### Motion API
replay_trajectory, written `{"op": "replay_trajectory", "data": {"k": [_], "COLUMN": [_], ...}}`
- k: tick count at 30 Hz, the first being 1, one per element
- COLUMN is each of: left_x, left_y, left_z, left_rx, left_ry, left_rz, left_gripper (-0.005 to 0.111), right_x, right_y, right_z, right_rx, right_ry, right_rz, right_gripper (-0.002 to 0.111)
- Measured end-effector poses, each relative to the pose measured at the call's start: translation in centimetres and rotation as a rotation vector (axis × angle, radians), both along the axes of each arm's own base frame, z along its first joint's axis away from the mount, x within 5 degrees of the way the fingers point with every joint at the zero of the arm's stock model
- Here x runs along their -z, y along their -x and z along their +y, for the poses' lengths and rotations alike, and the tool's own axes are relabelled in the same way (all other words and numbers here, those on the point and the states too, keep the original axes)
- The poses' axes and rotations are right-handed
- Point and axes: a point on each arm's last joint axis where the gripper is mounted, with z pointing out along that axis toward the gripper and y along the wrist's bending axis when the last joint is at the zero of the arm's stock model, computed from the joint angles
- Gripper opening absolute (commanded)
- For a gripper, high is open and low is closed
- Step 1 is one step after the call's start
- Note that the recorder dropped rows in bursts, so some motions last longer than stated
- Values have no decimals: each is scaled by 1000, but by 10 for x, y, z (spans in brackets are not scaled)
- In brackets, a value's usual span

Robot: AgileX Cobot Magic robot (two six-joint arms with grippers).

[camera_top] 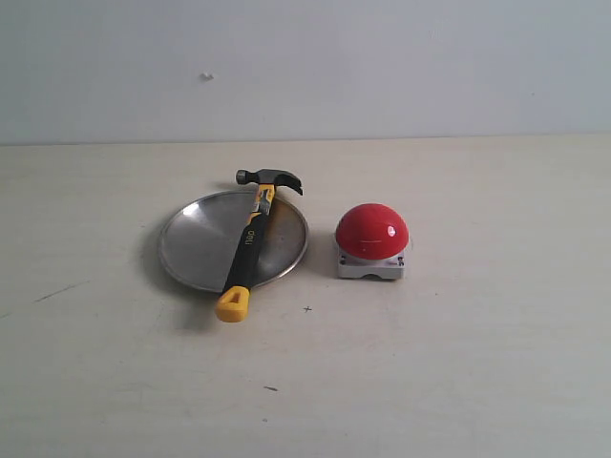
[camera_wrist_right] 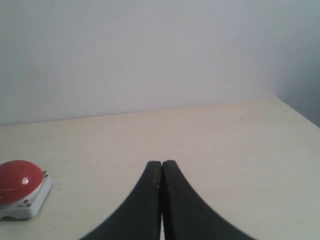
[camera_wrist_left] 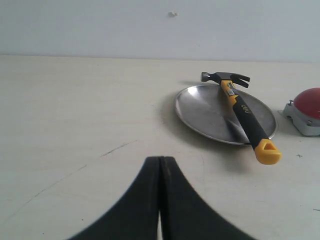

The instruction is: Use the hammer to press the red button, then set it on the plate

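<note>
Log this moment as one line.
hammer: lying across plate | red button: beside plate | left gripper: shut, empty | right gripper: shut, empty

Plate (camera_top: 196, 246): bare metal, brushed, soft sheen, darker reflections twd its 3 o'clock rim. Hammer (camera_top: 250, 246) lying on it: head dark metal, semi-gloss. Neck and butt yellow, smooth, plastic by the look. Grip black, matt, rubbery-looking, w/ small pale print. Red button (camera_top: 371, 232), at 3 o'clock of the plate: dome glossy plastic, white glint on its 3 o'clock side. Base grey, matt, small screws at the corners. Tabletop (camera_top: 458, 363): pale, matt, faint wood-like grain, thin dark scuff at 8 o'clock of the plate. Wall (camera_top: 382, 67): flat, matt, whitish. Left gripper (camera_wrist_left: 161, 160) and right gripper (camera_wrist_right: 161, 162): black fingers, smooth, dull, prob. plastic.
</note>
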Motion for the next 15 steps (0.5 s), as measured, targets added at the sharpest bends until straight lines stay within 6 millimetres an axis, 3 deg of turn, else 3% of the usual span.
{"op": "replay_trajectory", "data": {"k": [10, 15], "left_x": [0, 0], "left_y": [0, 0], "left_z": [0, 0], "left_rx": [0, 0], "left_ry": [0, 0], "left_rz": [0, 0], "left_gripper": [0, 0], "right_x": [37, 44], "right_y": [2, 3], "right_z": [2, 2], "right_rx": [-16, -16], "right_ry": [-13, -14], "right_rz": [50, 58], "right_gripper": [0, 0]}}
